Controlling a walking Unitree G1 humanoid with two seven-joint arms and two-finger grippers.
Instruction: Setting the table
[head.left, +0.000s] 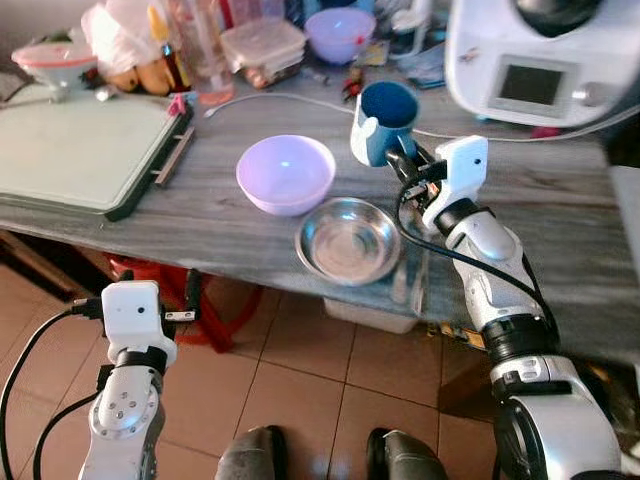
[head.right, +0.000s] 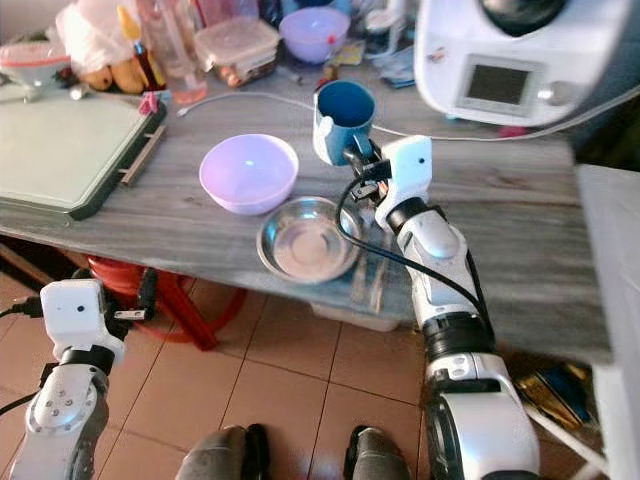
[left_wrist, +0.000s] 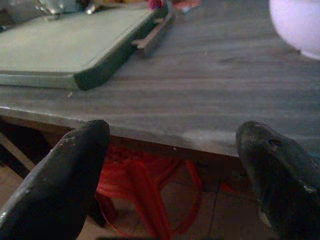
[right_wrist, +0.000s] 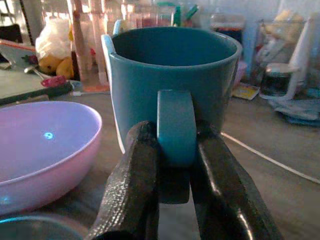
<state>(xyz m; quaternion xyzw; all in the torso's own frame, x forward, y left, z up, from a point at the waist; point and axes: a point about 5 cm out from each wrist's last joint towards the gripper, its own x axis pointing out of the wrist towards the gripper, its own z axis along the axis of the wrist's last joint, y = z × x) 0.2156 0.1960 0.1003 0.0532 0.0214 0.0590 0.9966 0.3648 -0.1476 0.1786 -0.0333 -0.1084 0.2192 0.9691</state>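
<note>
Tiled floor (head.left: 300, 380) lies nearest the camera, with a person's two dark-shod feet at the lower edge of the head views. Left gripper (left_wrist: 172, 165) hangs low in front of the table edge, over the floor and a red stool (head.left: 215, 310); its two black fingers stand well apart with nothing between them. Grey wood-grain table (head.left: 200, 215) begins just beyond. At its near edge sits a steel bowl (head.left: 348, 240), and what appears to be cutlery lies just beside it toward the right arm, too faint to identify. A lilac bowl (head.left: 286, 173) stands just behind the steel bowl, toward the left; whether the two touch cannot be told. Right gripper (right_wrist: 174, 165) reaches over the table behind the steel bowl, its fingers closed on the handle of a blue mug (head.left: 385, 120), one finger against each side of the handle. The mug is upright, beside the lilac bowl; its base is clear of the table. A green cutting board (head.left: 85, 150) lies at the far left. A white cable (head.left: 290, 98) runs across the table behind the mug. Farther back stand a white kitchen appliance (head.left: 535, 65) with a small screen, a second lilac bowl (head.left: 340, 30), a lidded container (head.left: 262, 45) and assorted clutter.
</note>
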